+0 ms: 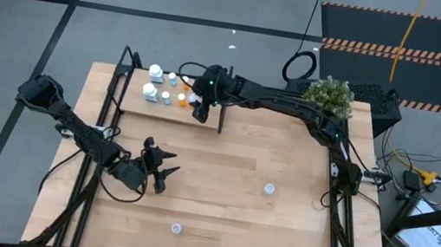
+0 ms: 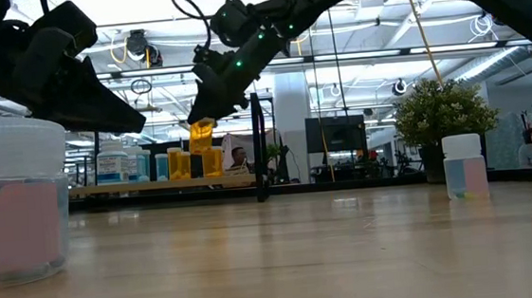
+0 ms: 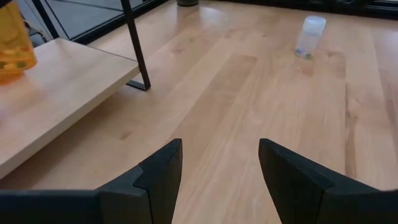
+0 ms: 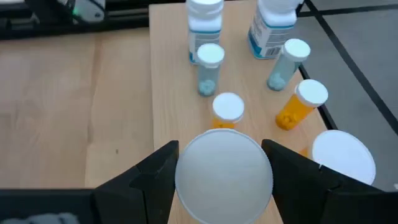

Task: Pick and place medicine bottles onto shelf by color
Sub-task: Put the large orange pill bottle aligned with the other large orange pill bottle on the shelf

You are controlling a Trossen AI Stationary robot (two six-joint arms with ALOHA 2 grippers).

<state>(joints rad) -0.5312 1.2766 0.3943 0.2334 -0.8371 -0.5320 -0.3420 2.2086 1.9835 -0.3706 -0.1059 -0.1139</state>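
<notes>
- right gripper (image 1: 202, 103) over the shelf (image 1: 171, 113), upper centre-left of the high view; fingers clamped either side of a wide white-capped bottle (image 4: 224, 168), cap filling the gap in the right wrist view
- low view shows an orange bottle body (image 2: 202, 133) hanging under that gripper, clear of the shelf top, long axis upright
- placed orange bottles (image 4: 296, 104) sit just past the held one, toward the shelf's far edge; pale blue ones (image 4: 209, 67) and big white ones (image 4: 204, 22) farther on, upper part of the right wrist view
- next move looks like straight down, beside the orange group; exact gap below hard to judge
- left gripper (image 1: 163, 170) lower centre-left of the high view, over bare table, fingers apart, holding nothing
- loose bottles: one centre-right (image 1: 269, 188), one bottom centre (image 1: 177, 228); left arm is nearer the bottom one
</notes>
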